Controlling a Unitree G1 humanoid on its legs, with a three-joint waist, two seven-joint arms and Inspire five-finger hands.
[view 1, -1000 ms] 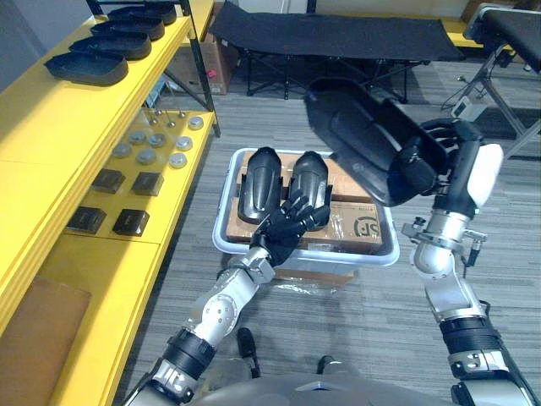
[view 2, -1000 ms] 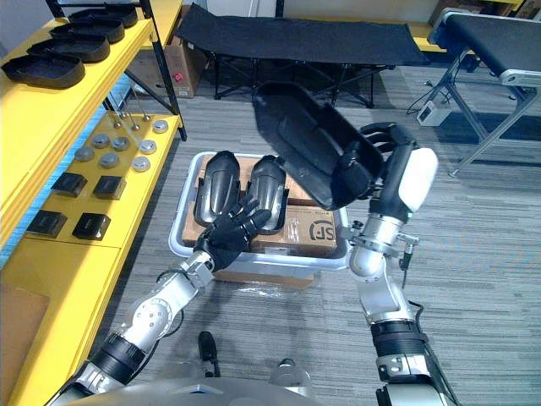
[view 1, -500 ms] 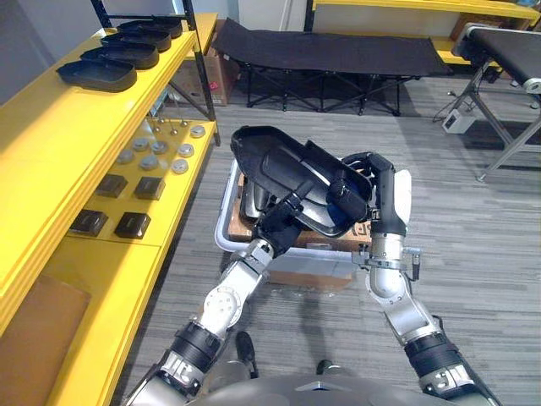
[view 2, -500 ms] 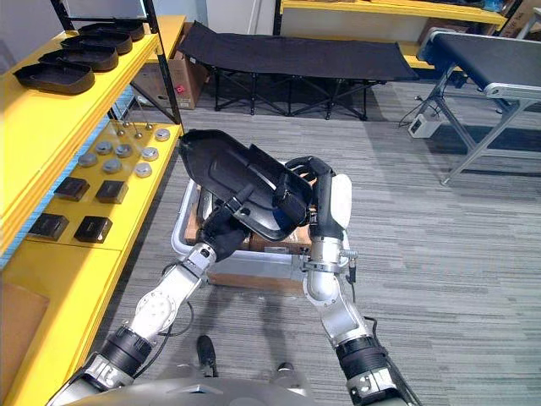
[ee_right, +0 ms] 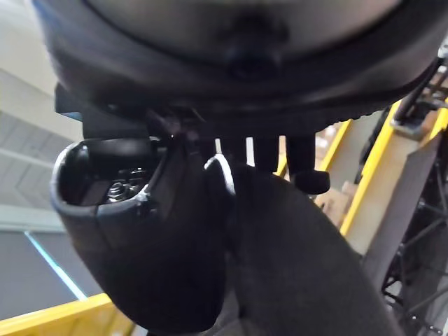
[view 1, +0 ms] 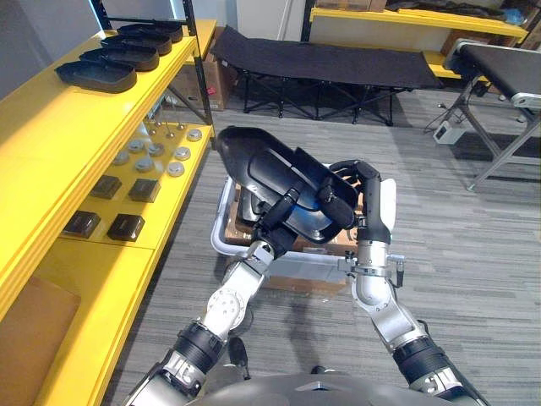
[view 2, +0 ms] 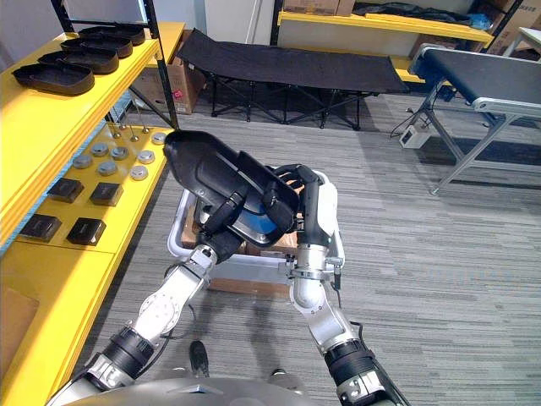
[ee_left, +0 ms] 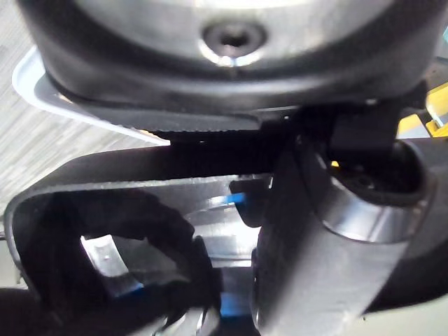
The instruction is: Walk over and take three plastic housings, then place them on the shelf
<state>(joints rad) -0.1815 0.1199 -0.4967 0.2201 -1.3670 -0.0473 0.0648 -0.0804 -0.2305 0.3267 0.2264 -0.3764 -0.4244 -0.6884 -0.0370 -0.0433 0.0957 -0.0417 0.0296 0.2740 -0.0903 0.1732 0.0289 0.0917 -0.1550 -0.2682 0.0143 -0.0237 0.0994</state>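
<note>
Housing (view 1: 254,156) tilted over bin (view 1: 220,237) in eye views, right hand (view 1: 355,190) curled on its rim in wrist view, left hand (view 1: 279,222) seemingly gripping it.

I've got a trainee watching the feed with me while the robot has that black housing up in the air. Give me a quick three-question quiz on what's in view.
1. Multiple choice: which hands are on the plastic housing? A. left only. B. right only. C. both.
2. True or false: the housing already lies on the yellow shelf.
3. Fill in: under the housing, on the floor, stands a white ___.

Key
1. C: the left hand and the right hand both grip it.
2. False: it is held in the air beside the shelf.
3. bin.
</note>
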